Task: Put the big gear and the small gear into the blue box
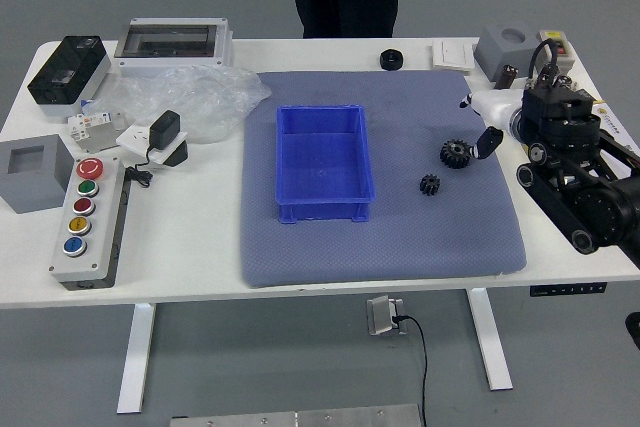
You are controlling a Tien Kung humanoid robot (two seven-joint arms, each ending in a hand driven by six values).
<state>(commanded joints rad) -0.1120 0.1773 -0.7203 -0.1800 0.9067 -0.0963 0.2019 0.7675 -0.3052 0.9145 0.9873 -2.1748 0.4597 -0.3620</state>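
My right hand point(477, 123) reaches in from the right, its fingers spread and holding nothing. Just left of and below its lower dark fingertip lies the big black gear point(455, 154) on the blue-grey mat. The small black gear point(430, 185) rests on the mat a little nearer the table's front edge and to the left. Left of both gears stands the blue box point(284, 162), open at the top, with nothing visible inside.
A black round part point(391, 59) is at the mat's far edge. Grey blocks point(505, 50) stand at the far right. Plastic wrap point(200, 97), a scanner-like device point(165, 130) and a button panel point(90, 259) occupy the left side. A person stands beyond the table, hands hanging down.
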